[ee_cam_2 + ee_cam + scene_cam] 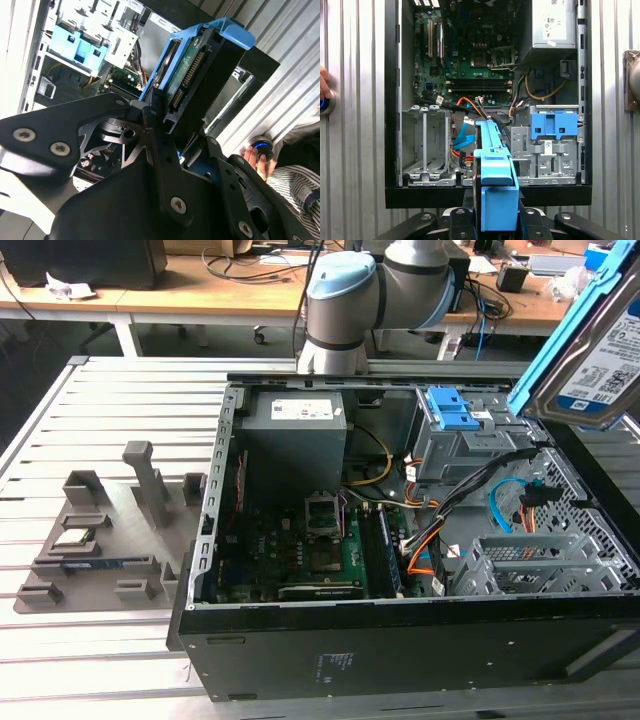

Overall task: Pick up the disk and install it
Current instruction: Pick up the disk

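Hand [172, 137] clamped on the disk [200, 75]; its black fingers [150, 117] press against the blue frame at the end nearest the wrist, so the drive sticks out beyond them, connector end close by them.

Disk [590, 345] hangs in the air at the exterior view's right, above the right end of the open computer case [400, 640] and clear of it; tilted, label face turned towards the exterior camera, touching nothing but the hand.

In the first wrist view the disk [495, 185] shows edge-on; its long axis runs straight out from the hand [495, 222] over the case wall and into the interior.

Key relation: that axis falls between two bays; the empty grey drive cage [427, 145] to one side, the bay with the blue caddy [554, 125] to the other; it is lined up with neither.

In the exterior view the empty cage [530, 560] sits low at the case's near right corner, below the disk; the blue caddy [455, 415] is further back, beside the disk's lower edge.

Judgement: drive lifted and carried over the case, not yet seated; orange and blue cables [465, 137] lie close to the cage mouth.
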`<state>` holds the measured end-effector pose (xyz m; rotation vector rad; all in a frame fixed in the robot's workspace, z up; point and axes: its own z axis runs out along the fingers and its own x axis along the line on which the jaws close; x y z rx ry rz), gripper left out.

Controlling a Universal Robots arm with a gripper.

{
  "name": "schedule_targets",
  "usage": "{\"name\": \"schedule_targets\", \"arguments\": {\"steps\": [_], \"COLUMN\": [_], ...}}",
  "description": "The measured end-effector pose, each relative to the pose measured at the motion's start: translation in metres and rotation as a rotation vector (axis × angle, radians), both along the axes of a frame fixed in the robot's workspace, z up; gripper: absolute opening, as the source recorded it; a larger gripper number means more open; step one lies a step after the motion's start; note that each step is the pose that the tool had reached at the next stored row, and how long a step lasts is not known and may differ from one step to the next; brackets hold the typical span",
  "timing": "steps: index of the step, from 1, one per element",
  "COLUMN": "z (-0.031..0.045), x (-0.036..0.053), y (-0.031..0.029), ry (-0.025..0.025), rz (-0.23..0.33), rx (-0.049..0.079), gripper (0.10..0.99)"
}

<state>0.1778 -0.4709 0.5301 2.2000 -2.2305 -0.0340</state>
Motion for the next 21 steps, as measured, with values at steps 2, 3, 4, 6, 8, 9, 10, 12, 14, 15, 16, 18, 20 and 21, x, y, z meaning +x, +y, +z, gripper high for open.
{"name": "schedule_targets", "arguments": {"steps": [2,3,4,6,8,9,10,12,14,15,16,18,20,21], "z": [-0.0001,-0.0002,-0.0003,-0.0005,-0.0007,-0.0008,-0.001,-0.0011,-0.0013,-0.0013,-0.0015,-0.0016,-0.0018,-0.0019], "x": [0.0,0.0,0.0,0.0,0.0,0.0,0.0,0.0,0.0,0.0,0.0,0.0,0.0,0.0], "y": [-0.0059,-0.0099,-0.0132,-0.0213,-0.0299,-0.0341,-0.039,-0.0443,-0.0512,-0.0537,-0.0593,-0.0643,-0.0692,-0.0752], "ry": [0.0,0.0,0.0,0.0,0.0,0.0,0.0,0.0,0.0,0.0,0.0,0.0,0.0,0.0], "rz": [0.0,0.0,0.0,0.0,0.0,0.0,0.0,0.0,0.0,0.0,0.0,0.0,0.0,0.0], "rx": [0.0,0.0,0.0,0.0,0.0,0.0,0.0,0.0,0.0,0.0,0.0,0.0,0.0,0.0], "gripper": [0.365,0.365,0.365,0.365,0.365,0.365,0.365,0.365,0.365,0.365,0.365,0.365,0.365,0.365]}}
